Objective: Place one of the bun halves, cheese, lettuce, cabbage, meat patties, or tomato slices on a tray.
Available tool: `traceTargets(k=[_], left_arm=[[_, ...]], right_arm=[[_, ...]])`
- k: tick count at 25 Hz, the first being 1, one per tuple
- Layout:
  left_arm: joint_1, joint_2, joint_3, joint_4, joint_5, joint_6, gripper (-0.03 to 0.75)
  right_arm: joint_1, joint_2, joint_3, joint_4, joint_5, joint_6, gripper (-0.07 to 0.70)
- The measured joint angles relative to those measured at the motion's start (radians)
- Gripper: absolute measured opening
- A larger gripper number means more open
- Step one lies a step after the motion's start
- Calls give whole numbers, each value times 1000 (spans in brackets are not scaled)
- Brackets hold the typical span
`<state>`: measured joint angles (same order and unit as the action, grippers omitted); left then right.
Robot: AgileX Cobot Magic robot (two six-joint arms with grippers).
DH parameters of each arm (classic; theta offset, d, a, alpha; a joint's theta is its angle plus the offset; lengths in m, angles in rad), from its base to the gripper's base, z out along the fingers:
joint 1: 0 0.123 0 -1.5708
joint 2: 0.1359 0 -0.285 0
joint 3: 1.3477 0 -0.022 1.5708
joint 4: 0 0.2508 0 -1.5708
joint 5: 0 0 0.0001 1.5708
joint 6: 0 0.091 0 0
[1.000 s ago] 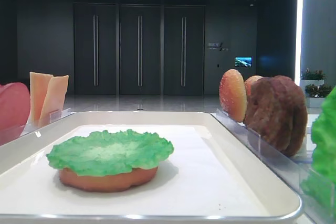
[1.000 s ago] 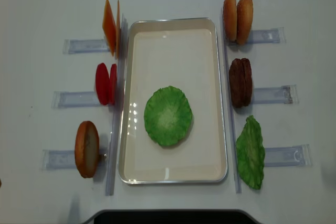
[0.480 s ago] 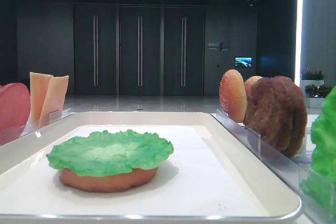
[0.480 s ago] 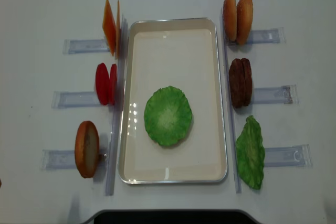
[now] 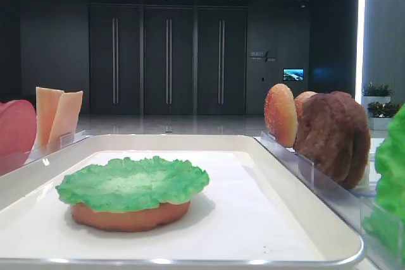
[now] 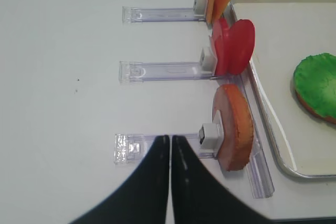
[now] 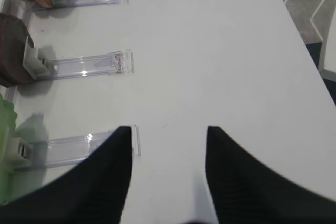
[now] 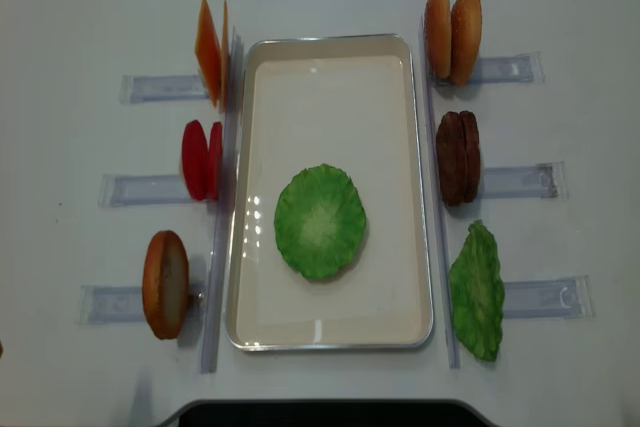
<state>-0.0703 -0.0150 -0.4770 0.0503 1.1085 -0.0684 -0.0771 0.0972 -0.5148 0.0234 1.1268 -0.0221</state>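
On the tray (image 8: 330, 67) a flat lettuce (image 8: 320, 220) leaf already covers a bun half (image 5: 130, 215), so the next layer is due. The right gripper (image 7: 168, 145) hangs over bare table, fingers partly open and empty; the left gripper (image 6: 170, 153) is pressed together, empty. A sensible next move is reaching for the meat patties (image 8: 458, 157) or cheese (image 8: 209, 50).

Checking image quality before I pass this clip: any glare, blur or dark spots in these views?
Front view: dark hall behind, tray and lettuce well lit, bright strip top right. Overhead view: soft, small glints on the tray rim. Right wrist view: end effector a dark near shape, glints on the racks. Left wrist view: even light, soft shadows.
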Motion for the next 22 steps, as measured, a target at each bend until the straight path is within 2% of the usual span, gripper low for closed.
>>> traceTargets(k=[8,22], left_arm=[[0,0,0,0,0,0,-1],[0,0,0,0,0,0,-1]], right_arm=[[27,-98,7,6,2,-1,312],[27,-105,8,25,3,-14,277]])
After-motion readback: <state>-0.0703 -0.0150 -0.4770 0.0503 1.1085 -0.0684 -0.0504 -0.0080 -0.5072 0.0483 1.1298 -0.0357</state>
